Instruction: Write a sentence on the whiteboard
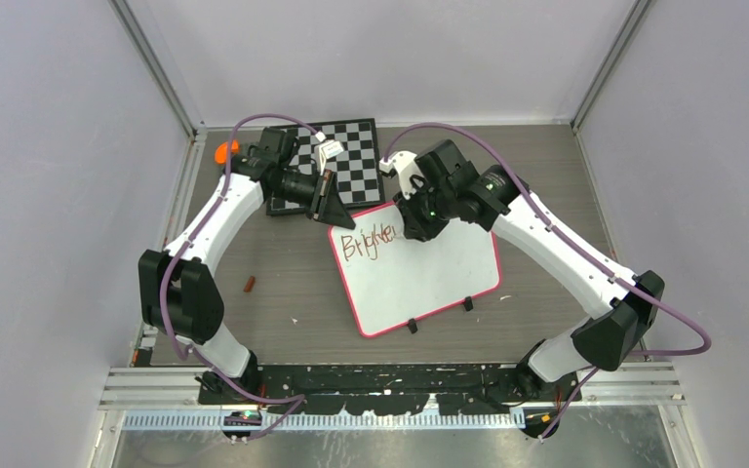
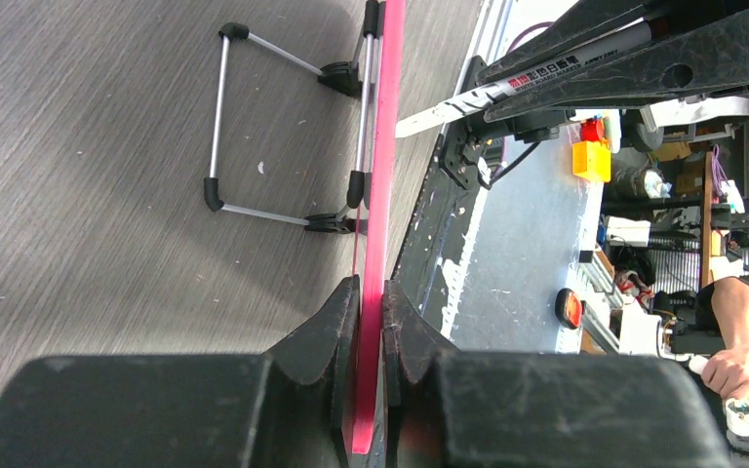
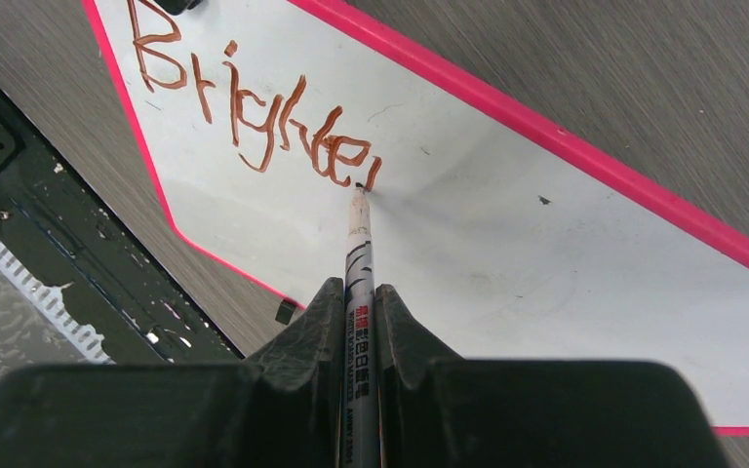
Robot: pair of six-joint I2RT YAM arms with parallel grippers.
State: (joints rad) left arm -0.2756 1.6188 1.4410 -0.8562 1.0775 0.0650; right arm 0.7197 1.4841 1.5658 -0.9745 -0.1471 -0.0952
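The whiteboard (image 1: 429, 278) lies mid-table, white with a pink-red rim and two black clip feet (image 1: 413, 326). Reddish-brown letters (image 1: 368, 242) run along its far left edge, reading "Brighte" plus one stroke (image 3: 254, 117). My left gripper (image 1: 330, 208) is shut on the board's far left corner; the left wrist view shows the pink rim (image 2: 378, 195) edge-on between the jaws (image 2: 371, 322). My right gripper (image 1: 412, 226) is shut on a whiteboard marker (image 3: 359, 283), whose tip (image 3: 359, 191) touches the board at the last stroke.
A black-and-white checkered board (image 1: 343, 161) lies behind the left gripper. An orange object (image 1: 222, 152) sits at the far left. A small brown piece (image 1: 248, 284) lies left of the whiteboard. A wire stand (image 2: 273, 127) shows beside the board's edge.
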